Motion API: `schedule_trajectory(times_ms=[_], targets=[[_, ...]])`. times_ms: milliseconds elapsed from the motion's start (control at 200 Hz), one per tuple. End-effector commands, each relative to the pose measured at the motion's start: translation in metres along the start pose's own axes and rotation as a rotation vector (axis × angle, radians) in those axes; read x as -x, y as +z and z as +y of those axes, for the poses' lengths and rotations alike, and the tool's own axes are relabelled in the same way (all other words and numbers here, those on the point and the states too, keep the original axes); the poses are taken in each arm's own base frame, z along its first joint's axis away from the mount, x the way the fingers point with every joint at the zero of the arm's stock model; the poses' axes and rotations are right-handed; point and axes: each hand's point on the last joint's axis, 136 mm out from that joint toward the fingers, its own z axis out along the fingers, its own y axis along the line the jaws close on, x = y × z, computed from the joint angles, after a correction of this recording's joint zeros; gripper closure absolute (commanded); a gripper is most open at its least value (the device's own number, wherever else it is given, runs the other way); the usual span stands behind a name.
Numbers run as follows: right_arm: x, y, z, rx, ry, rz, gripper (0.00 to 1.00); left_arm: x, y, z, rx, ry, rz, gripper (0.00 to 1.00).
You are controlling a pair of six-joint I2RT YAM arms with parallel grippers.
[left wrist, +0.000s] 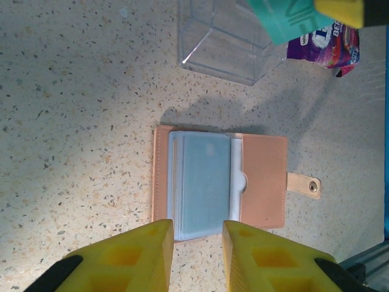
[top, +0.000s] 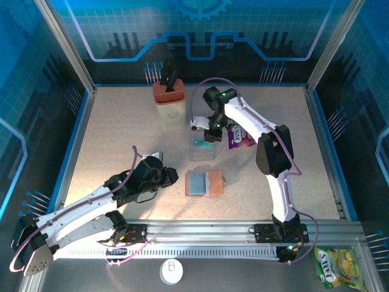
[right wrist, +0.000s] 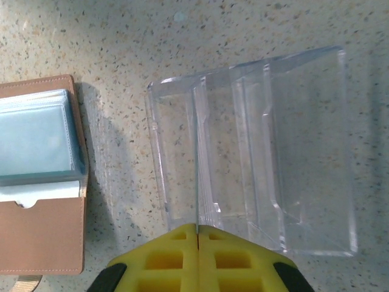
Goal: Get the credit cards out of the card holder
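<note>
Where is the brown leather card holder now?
The card holder lies open mid-table in the top view, right of the left pincer, on the near side of the clear plastic box.

Open brown card holder point(top: 203, 183) lies flat on the speckled table point(top: 121, 134), blue-grey pockets on its left half. Left gripper point(top: 169, 176) is low, just left of it, not touching. Right gripper point(top: 205, 137) is above the clear plastic box point(top: 202, 153), a teal card point(top: 204, 145) at its tip. Purple snack packet point(top: 240, 137) sits just right of the box. Tan block point(top: 169, 104) with black handles stands at the back.
</note>
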Motion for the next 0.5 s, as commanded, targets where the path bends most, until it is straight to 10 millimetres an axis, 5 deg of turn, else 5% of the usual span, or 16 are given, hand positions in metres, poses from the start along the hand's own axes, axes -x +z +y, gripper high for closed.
schedule_trajectory(times_ms=[0, 495], targets=[[-0.001, 0.008, 0.01, 0.055, -0.022, 0.03, 1.0, -0.004, 0.0, 0.014, 0.036, -0.029, -0.001, 0.72], [-0.02, 0.041, 0.037, 0.173, -0.015, 0.09, 1.0, -0.004, 0.003, 0.016, 0.024, -0.069, -0.014, 0.72]])
